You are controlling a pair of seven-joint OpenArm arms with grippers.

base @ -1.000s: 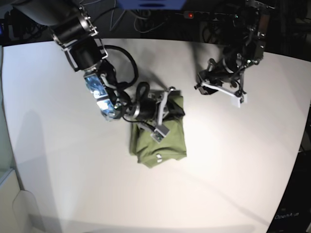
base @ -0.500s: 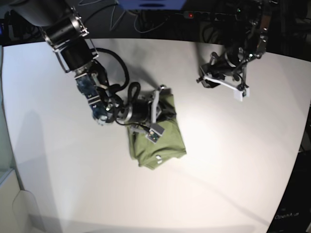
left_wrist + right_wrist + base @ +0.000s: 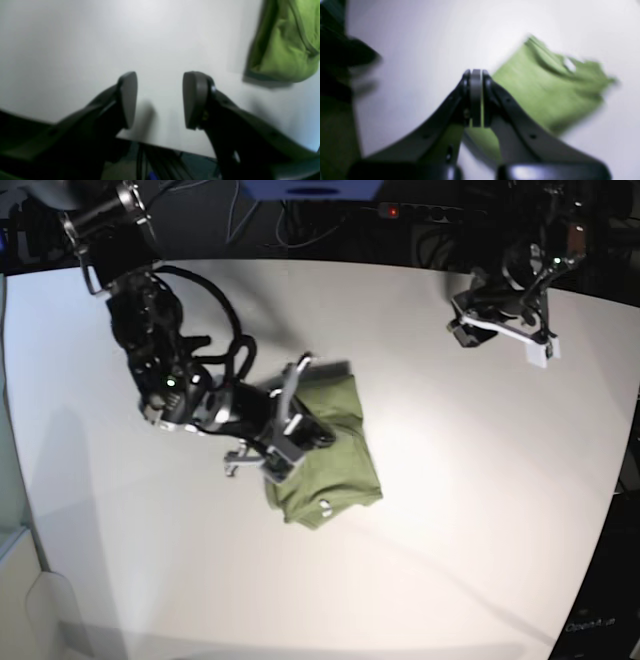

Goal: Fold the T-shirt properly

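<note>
Base view first, nearest us: the shirt (image 3: 325, 465) lies around the middle of the desk (image 3: 470, 510) as a small, roughly square packet, a white tag (image 3: 325, 504) on its lower edge. We judge the folding to be almost or wholly finished, since no sleeve or hem trails out.

Over the packet's upper left part hangs our right gripper (image 3: 290, 425). In the right wrist view its fingers (image 3: 476, 100) are pressed flat together with no cloth between them, and the shirt (image 3: 545, 92) shows beyond them, blurred. We read that as the hand lifting away, not a grasp; the tips are clear of the fabric.

Farther off, at the upper right of the frame, our left gripper (image 3: 505, 330) is well apart from the shirt, still moving away. The left wrist view shows its fingers (image 3: 128, 97) partly open and empty over bare desk, with only a corner of shirt (image 3: 285, 47) at upper right.
</note>
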